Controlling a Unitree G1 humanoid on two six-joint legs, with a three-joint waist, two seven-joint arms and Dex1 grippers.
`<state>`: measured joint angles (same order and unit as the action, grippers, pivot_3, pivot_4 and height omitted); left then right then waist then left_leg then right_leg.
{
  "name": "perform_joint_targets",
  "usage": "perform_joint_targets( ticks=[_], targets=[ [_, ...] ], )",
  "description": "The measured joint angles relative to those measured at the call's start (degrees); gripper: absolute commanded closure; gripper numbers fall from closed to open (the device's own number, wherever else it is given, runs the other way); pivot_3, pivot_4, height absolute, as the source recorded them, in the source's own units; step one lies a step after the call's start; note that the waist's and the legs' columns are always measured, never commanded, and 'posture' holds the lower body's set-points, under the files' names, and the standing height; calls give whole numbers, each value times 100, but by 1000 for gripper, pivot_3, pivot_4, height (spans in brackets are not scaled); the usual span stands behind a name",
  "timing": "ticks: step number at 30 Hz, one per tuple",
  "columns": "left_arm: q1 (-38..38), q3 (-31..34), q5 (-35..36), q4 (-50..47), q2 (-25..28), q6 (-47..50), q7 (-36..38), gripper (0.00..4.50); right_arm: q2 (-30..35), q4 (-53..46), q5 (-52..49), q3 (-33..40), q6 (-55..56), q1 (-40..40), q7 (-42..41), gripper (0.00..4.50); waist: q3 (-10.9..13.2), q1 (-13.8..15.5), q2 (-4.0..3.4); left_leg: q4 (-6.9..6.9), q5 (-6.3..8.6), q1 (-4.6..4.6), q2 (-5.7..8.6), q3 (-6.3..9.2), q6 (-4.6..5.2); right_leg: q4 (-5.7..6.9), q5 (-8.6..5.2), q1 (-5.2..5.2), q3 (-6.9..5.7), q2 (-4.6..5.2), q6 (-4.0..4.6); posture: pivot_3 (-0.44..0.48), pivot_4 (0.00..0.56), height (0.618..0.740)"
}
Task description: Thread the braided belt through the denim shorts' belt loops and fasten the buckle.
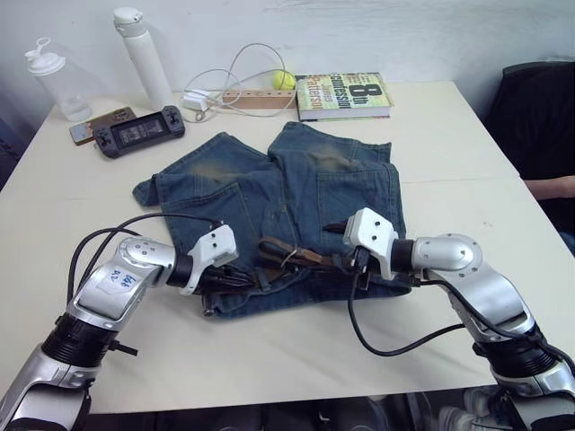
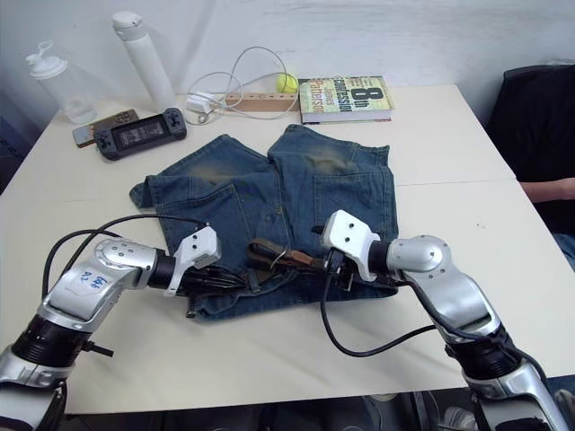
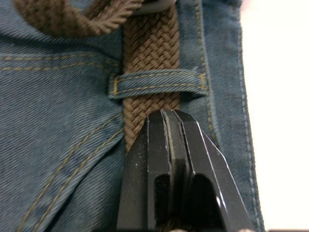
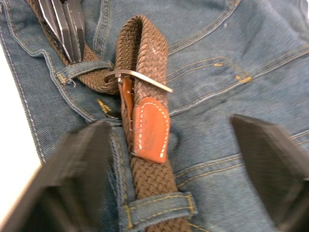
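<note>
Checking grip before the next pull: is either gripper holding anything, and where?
Left gripper is shut on the belt just short of a belt loop. Right gripper is open, holding nothing.

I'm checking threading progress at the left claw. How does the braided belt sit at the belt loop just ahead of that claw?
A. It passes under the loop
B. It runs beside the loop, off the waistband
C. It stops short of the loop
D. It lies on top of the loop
A: in the left wrist view the braided belt runs beneath the denim belt loop and reappears before the shut left claw.

Head cams look down over the desk; both wrist cams sit super close on the denim shorts, sharing the braided belt.
</note>
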<state>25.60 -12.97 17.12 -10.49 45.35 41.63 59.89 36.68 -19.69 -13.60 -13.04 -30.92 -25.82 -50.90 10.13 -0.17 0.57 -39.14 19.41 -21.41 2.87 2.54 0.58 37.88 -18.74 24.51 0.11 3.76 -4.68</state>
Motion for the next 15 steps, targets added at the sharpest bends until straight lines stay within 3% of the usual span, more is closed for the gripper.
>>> perform_joint_targets(
  ticks=[13, 15],
  targets=[
    [-81, 69, 42, -62, -3, 77, -104, 4500, -257, 207, -93, -20, -66, 36, 38, 1248, 0, -1, 0, 0, 1, 0, 0, 0, -1, 0, 0, 0, 1, 0, 0, 0, 150, 735],
    [-95, 73, 44, -79, -3, 78, -124, 4500, -257, 215, -94, -20, -67, 36, 38, 1967, 0, 0, 0, 0, 1, 0, 0, 1, -1, 0, 0, 0, 1, 0, 0, 0, 150, 735]
  ],
)
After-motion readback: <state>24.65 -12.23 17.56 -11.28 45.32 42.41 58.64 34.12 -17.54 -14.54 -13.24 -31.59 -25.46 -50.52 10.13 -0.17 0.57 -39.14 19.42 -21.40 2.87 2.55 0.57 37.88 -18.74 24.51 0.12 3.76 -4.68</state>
